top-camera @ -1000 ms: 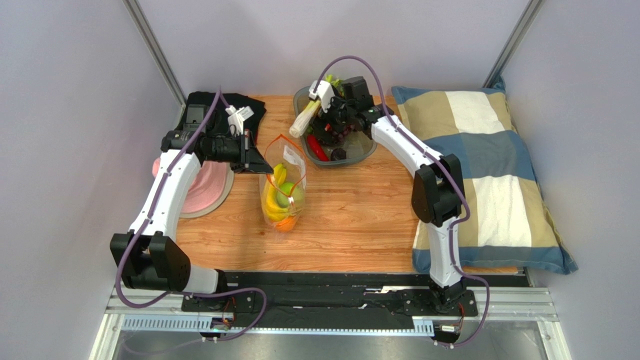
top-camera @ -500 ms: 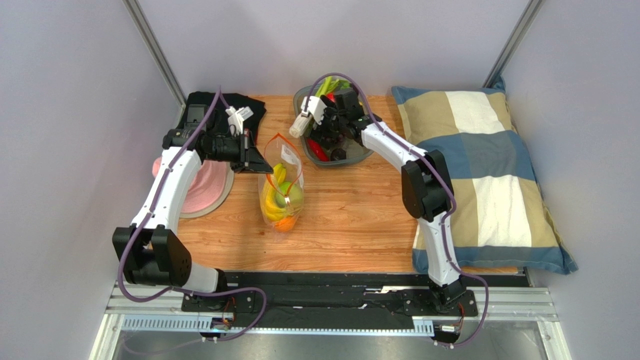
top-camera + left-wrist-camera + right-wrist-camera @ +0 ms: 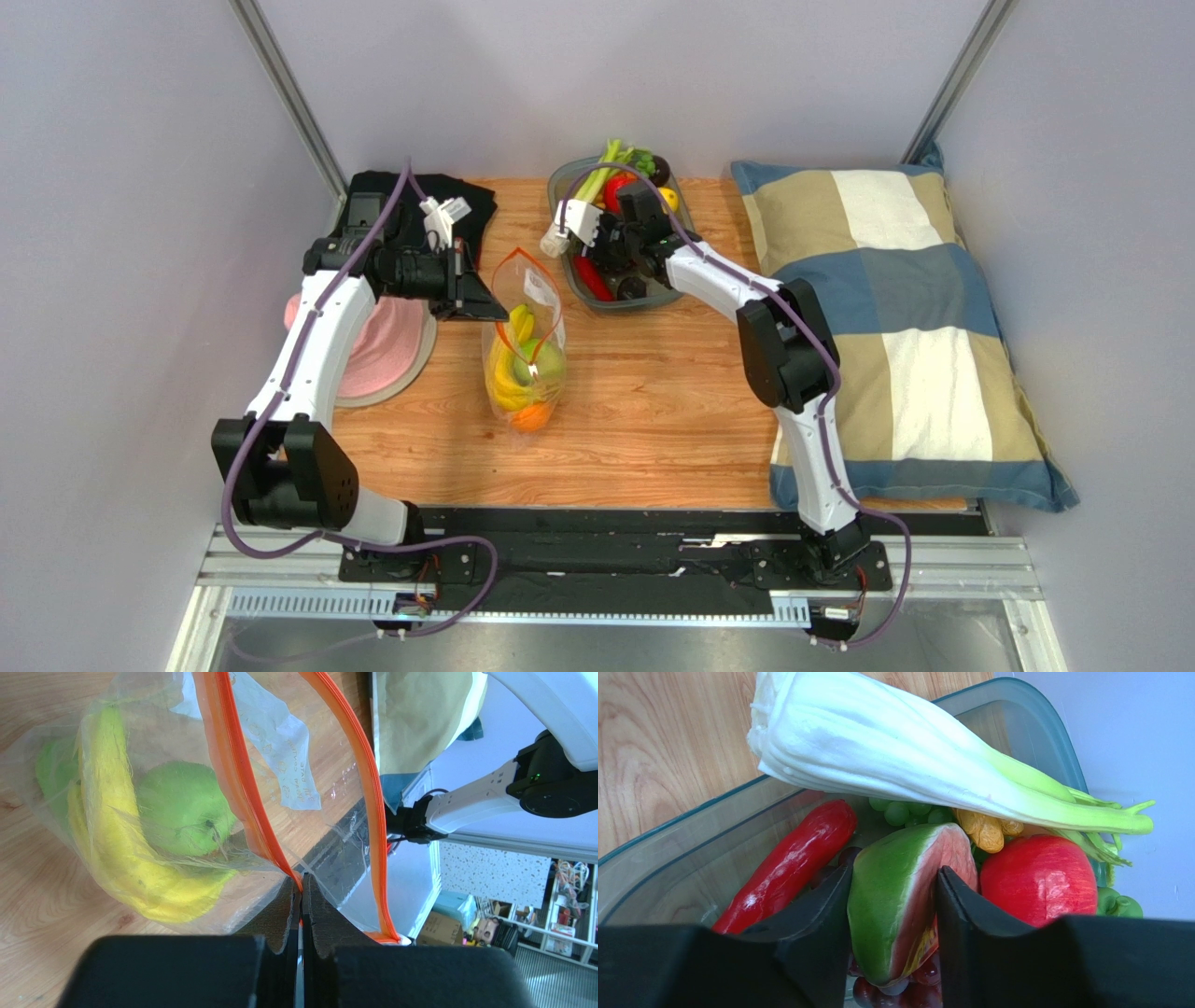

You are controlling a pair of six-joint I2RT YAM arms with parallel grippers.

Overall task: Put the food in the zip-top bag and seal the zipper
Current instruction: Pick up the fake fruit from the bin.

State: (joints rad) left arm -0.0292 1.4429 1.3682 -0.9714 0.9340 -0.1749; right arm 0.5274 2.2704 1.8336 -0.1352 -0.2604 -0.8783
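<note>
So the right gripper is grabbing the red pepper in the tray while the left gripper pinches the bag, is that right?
Not quite. The right wrist view shows the right gripper closed on the watermelon slice, not the red pepper lying beside it in the tray. The left gripper does pinch the zip-top bag.
</note>
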